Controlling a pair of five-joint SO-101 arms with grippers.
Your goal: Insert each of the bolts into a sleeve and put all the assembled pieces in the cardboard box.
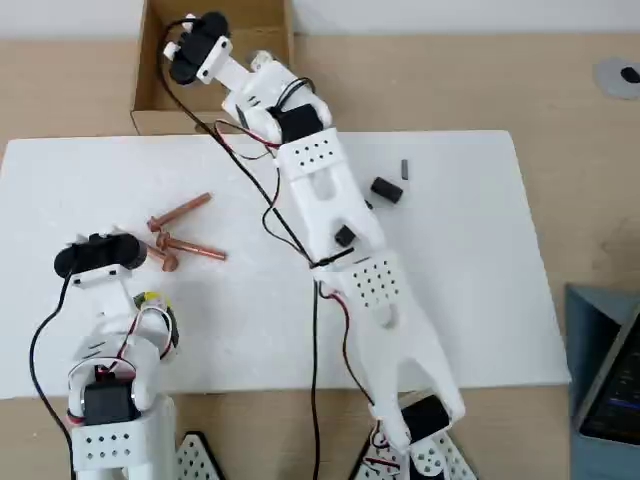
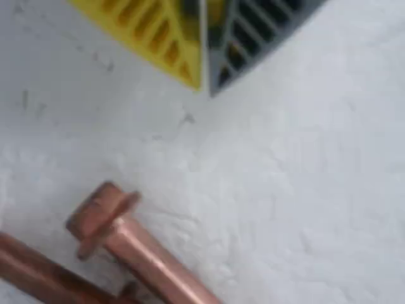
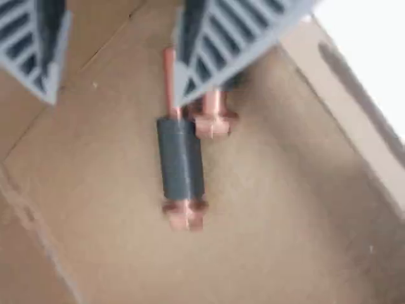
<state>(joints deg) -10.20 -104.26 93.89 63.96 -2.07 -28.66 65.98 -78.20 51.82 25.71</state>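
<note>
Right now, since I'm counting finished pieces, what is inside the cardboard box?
On the cardboard box floor lies one bolt in a grey sleeve. Beside it shows a second bolt head; a finger of the right gripper covers the rest.

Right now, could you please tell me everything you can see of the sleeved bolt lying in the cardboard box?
The sleeved bolt lies flat on the bare floor of the cardboard box. A dark grey, matte, plastic-looking sleeve covers its middle. A copper-coloured flanged head sticks out of one end, the thin copper shaft out of the other. The head of a second bolt lies against the sleeve's far end, seemingly touching. The open right pincer hangs above it, not gripping it.
</note>
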